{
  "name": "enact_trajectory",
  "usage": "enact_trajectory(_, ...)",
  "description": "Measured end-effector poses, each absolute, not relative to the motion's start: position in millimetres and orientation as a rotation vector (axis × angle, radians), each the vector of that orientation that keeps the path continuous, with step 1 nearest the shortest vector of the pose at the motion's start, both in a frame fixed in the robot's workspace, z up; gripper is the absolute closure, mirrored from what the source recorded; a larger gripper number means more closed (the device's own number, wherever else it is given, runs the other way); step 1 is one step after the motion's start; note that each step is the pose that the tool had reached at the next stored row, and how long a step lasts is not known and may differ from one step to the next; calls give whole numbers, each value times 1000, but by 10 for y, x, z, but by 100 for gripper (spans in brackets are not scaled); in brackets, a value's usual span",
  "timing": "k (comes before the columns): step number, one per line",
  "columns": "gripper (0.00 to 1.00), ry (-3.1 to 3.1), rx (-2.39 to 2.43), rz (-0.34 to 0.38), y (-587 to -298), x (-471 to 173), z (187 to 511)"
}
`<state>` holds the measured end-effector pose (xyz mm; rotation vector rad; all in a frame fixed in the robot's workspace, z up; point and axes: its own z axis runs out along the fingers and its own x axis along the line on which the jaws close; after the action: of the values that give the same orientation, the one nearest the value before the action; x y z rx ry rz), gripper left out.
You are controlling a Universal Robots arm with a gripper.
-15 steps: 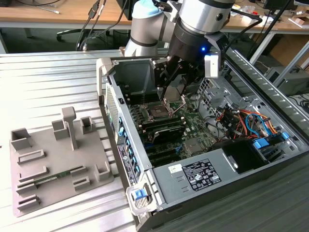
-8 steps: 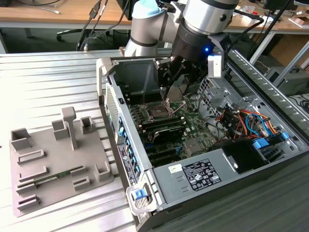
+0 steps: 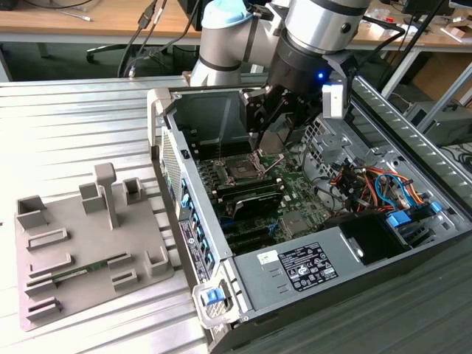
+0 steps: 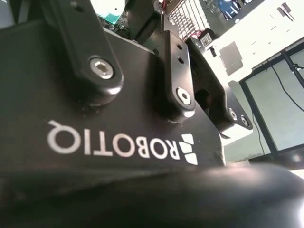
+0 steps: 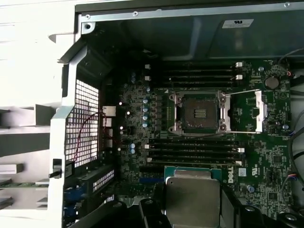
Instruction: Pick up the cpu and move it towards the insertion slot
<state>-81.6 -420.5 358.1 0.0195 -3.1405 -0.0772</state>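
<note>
The cpu [image 5: 192, 197], a flat square chip with a pale silver top and a green edge, sits between the fingers of my gripper [image 5: 192, 206], which is shut on it. Across a bank of long black slots from it lies the insertion slot [image 5: 199, 113], a square socket with a dark centre and a shiny frame. Its retention bracket [image 5: 247, 111] is swung open to one side. In the exterior view my gripper [image 3: 276, 140] hangs inside the open computer case, just above and to the right of the insertion slot [image 3: 242, 168]. Black linkage bars [image 4: 175, 71] show close up in the second wrist view.
The grey plastic tray [image 3: 88, 243] with raised blocks lies on the ribbed table at the exterior view's left. The case wall [image 3: 173, 184] stands between tray and motherboard. Coloured cables [image 3: 376, 184] and a grey power supply [image 3: 310, 265] fill the case's right and front.
</note>
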Motion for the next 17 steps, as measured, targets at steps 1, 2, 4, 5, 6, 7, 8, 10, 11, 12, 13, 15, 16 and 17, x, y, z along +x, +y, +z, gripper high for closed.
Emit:
enact_trajectory(1, 45, -3140, 20, -77, -4202, -805, 3580)
enact_trajectory(2, 45, -3140, 20, -77, -4196, -790, 3578)
enact_trajectory(4, 45, -3140, 20, -77, -4180, -765, 3576)
enact_trajectory(5, 45, -3140, 20, -77, -4172, -755, 3576)
enact_trajectory(6, 45, -3140, 20, -77, -4151, -732, 3574)
enact_trajectory(7, 45, -3140, 20, -77, -4143, -721, 3574)
enact_trajectory(8, 45, -3140, 20, -77, -4137, -712, 3574)
enact_trajectory(10, 45, -3140, 20, -77, -4123, -689, 3572)
enact_trajectory(11, 45, -3140, 20, -77, -4118, -680, 3571)
enact_trajectory(12, 45, -3140, 20, -77, -4112, -671, 3570)
enact_trajectory(13, 45, -3140, 19, -77, -4106, -662, 3570)
enact_trajectory(15, 45, -3140, 19, -77, -4097, -647, 3569)
enact_trajectory(16, 45, -3140, 19, -77, -4092, -639, 3568)
enact_trajectory(17, 45, -3140, 19, -77, -4087, -631, 3568)
